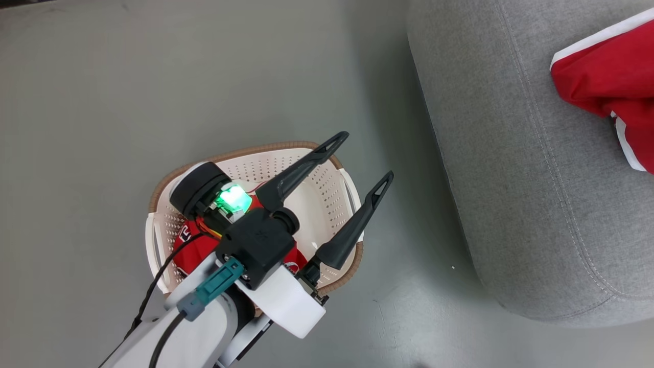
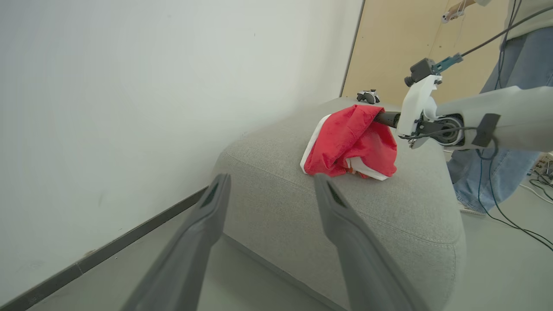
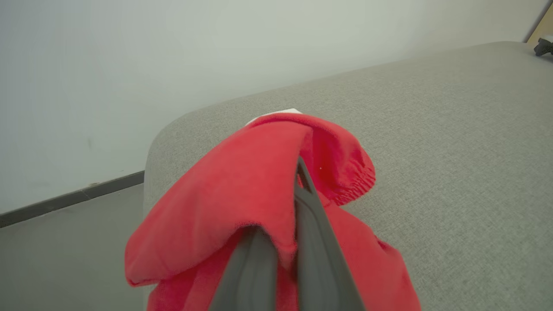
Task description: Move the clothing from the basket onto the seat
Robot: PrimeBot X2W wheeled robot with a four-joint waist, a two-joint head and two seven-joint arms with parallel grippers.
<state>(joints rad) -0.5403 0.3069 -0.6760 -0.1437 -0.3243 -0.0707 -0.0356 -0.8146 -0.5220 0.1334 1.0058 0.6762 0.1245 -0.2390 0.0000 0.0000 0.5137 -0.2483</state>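
One red jersey (image 1: 199, 253) inside perforated basket (image 1: 327, 202)

Plain grey floor (image 1: 153, 76), one small white speck (image 1: 452, 267) on it in the head view. White wall (image 2: 129, 86) with a dark baseboard (image 2: 129, 235) along its foot, tan panel (image 2: 389, 43) just beside the wall's far end. Person in blue jeans (image 2: 525, 56) stands at the right of the left wrist view; small dark object (image 2: 368, 96) far back, too small to identify.
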